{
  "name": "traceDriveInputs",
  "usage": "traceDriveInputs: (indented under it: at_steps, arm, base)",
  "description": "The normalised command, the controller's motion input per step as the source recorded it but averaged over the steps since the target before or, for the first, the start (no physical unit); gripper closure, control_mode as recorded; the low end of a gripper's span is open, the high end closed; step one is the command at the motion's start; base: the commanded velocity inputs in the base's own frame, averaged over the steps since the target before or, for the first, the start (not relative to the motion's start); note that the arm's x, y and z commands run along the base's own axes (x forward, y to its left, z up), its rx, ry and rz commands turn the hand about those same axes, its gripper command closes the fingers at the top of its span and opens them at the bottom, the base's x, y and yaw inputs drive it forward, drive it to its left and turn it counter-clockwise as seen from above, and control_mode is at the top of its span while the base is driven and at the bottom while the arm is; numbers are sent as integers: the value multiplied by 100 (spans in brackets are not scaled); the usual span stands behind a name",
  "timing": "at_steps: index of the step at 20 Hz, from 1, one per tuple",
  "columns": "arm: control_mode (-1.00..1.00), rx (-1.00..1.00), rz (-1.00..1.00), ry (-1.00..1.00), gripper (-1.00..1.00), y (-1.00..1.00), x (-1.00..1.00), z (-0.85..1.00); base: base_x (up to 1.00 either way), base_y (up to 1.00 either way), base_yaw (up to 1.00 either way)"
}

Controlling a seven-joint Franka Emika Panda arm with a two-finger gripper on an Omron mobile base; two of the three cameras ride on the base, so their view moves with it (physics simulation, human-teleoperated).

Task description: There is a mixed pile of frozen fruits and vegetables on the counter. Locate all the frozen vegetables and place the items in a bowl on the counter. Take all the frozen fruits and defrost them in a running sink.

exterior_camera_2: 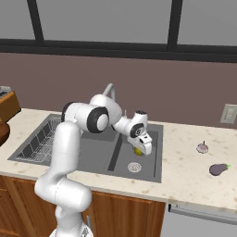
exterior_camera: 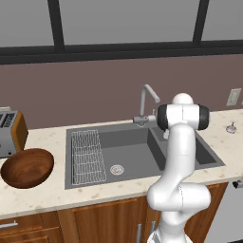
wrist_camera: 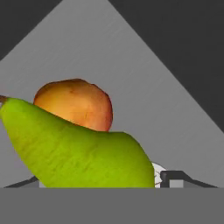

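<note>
Toaster (exterior_camera: 11, 133), wall outlet (exterior_camera_2: 227, 113)

The sink (exterior_camera: 142, 152) sits in the counter (exterior_camera: 42, 194), the tap (exterior_camera: 148, 102) behind it and the rack (exterior_camera: 88, 156) in its left basin. The bowl (exterior_camera: 27, 167) stands left of the sink, before the toaster (exterior_camera: 10, 133). Right of the sink lie the bulb (exterior_camera_2: 202, 148) and, nearer the front edge, the eggplant (exterior_camera_2: 218, 169). The pear (wrist_camera: 78, 151) lies in front of the orange fruit (wrist_camera: 76, 105), over the right basin.
</note>
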Motion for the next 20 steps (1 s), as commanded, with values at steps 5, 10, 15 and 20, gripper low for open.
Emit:
traceDriveInputs:
  at_steps: [5,10,15,20]
  arm:
    - [-100,0,0,0,-100,-1,0,4]
    - [-100,1,0,0,-100,8,-9,28]
    - [-100,3,-2,0,-100,9,-17,32]
    - [-100,0,-3,-4,-100,0,-21,27]
  base:
    - [0,0,0]
    - [0,0,0]
    - [0,0,0]
    - [0,0,0]
